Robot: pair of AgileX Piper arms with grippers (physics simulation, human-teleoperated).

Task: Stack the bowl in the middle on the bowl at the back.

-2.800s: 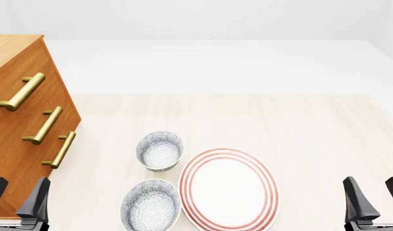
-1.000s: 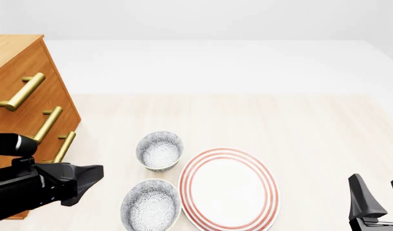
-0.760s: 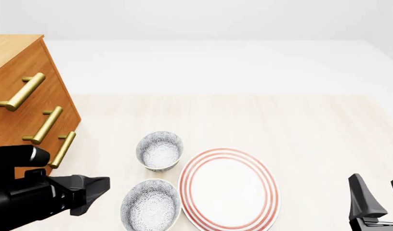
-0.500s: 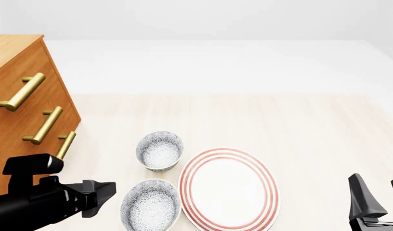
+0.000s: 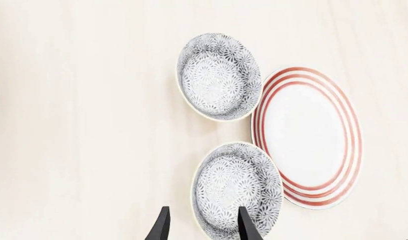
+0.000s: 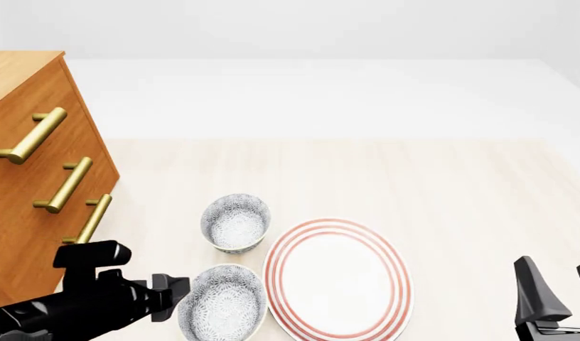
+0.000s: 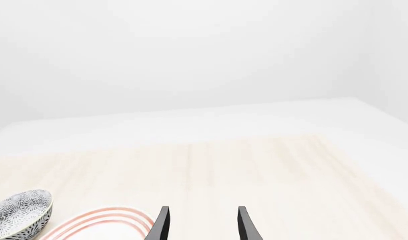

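Now, left tool (image 6: 176, 293): jaws apart, holding nothing, low over the table (image 6: 442, 192).
Bowl in the middle (image 6: 222, 303): just ahead of the left tool, its near rim between the open fingers in the left wrist view; just beside the plate (image 6: 337, 277).
Bowl at the back (image 6: 236, 222): farther out from that tool, apart from the first bowl.
Handling: looks like glazed ceramic, so probably stiff, smooth, a bit slippery and chippable; light enough for one tool, I'd judge.
Where to hold: pinch the rim wall nearest the tool, one finger inside and one outside.
Right tool (image 6: 559, 288): open, well apart from both bowls.
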